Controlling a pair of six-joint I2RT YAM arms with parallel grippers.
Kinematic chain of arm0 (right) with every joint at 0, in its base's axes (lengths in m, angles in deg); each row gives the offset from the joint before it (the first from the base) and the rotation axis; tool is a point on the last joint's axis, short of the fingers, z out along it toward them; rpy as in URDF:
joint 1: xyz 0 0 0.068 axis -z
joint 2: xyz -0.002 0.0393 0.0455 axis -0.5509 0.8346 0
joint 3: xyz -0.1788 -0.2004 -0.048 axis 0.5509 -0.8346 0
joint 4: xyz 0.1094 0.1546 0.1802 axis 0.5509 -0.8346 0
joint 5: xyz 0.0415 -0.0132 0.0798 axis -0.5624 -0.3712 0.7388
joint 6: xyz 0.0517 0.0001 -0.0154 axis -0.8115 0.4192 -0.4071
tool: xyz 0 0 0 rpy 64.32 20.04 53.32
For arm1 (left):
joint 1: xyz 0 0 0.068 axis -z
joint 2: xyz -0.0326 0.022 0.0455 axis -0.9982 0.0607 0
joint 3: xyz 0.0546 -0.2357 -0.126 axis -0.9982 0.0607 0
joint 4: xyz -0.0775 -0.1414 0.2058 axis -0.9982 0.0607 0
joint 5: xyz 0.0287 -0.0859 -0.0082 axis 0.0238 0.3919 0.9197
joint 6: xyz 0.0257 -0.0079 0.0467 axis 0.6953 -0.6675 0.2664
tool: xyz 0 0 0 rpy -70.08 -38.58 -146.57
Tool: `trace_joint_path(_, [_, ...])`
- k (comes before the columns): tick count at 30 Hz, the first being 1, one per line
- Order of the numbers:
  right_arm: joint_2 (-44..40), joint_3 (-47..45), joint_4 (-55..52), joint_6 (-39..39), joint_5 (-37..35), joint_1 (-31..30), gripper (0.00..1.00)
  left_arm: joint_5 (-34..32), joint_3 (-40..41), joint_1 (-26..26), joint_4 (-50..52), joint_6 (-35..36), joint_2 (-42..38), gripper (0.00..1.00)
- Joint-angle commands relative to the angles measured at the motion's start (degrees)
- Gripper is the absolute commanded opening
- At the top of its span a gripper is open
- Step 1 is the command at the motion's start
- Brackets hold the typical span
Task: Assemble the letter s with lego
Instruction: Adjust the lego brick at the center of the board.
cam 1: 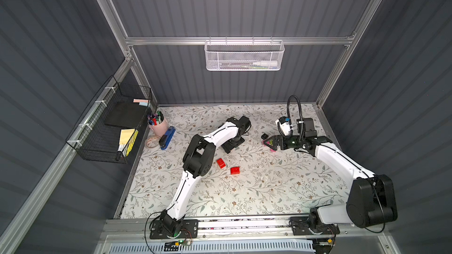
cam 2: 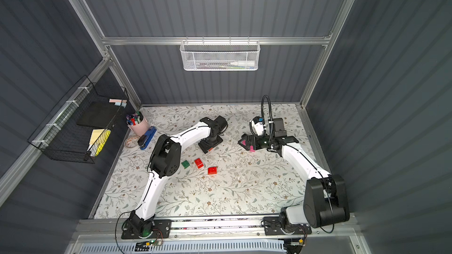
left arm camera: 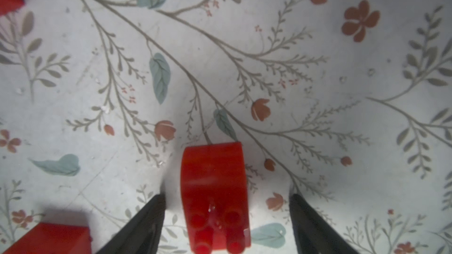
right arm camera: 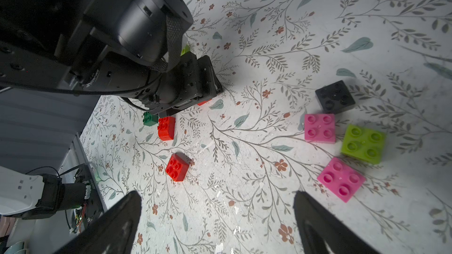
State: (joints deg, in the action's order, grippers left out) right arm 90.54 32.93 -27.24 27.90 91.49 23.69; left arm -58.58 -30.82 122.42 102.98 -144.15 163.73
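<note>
In the left wrist view, a red lego brick [left arm camera: 214, 186] lies on the floral table between the fingers of my open left gripper [left arm camera: 227, 196], with a gap on each side. Two more red bricks [cam 2: 198, 163] [cam 2: 212, 170] and a dark green one [cam 2: 186, 164] lie nearby in a top view. My right gripper [right arm camera: 217, 194] is open and empty over bare table. Beside it lie a black brick [right arm camera: 335, 97], two pink bricks [right arm camera: 320, 128] [right arm camera: 341, 179] and a lime green brick [right arm camera: 363, 144]. Another lime brick [right arm camera: 185, 50] peeks out behind the left arm.
A pink pen cup [cam 1: 158, 124], a blue stapler [cam 1: 167, 138] and a tape roll [cam 1: 152, 141] stand at the table's far left. A black wire basket [cam 1: 110, 123] hangs on the left wall. A white mesh basket [cam 1: 244, 56] hangs on the back wall.
</note>
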Motion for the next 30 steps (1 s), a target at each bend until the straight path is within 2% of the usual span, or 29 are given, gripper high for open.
trace_joint_path(1, [-0.32,-0.69,0.45,0.41,0.94,0.20,0.99,2.69,-0.38,0.81,-3.96,-1.44,-2.11,0.81])
trace_joint_path(10, [-0.18,-0.63,0.19,0.67,0.63,0.24,0.99,3.69,-1.01,1.01,-8.58,-1.99,-1.30,0.78])
trace_joint_path(23, [-0.30,-0.44,-0.42,1.27,0.76,0.35,0.99,4.03,-2.85,0.92,-9.54,0.13,-1.05,0.78])
trace_joint_path(27, [-0.73,-0.30,-0.94,1.75,0.77,0.42,0.99,3.17,-1.72,1.01,-8.73,1.22,-3.09,0.79])
trace_joint_path(30, [-1.16,-0.12,-1.31,2.24,0.97,0.41,0.99,2.90,1.76,1.01,-9.04,4.93,-6.66,0.81])
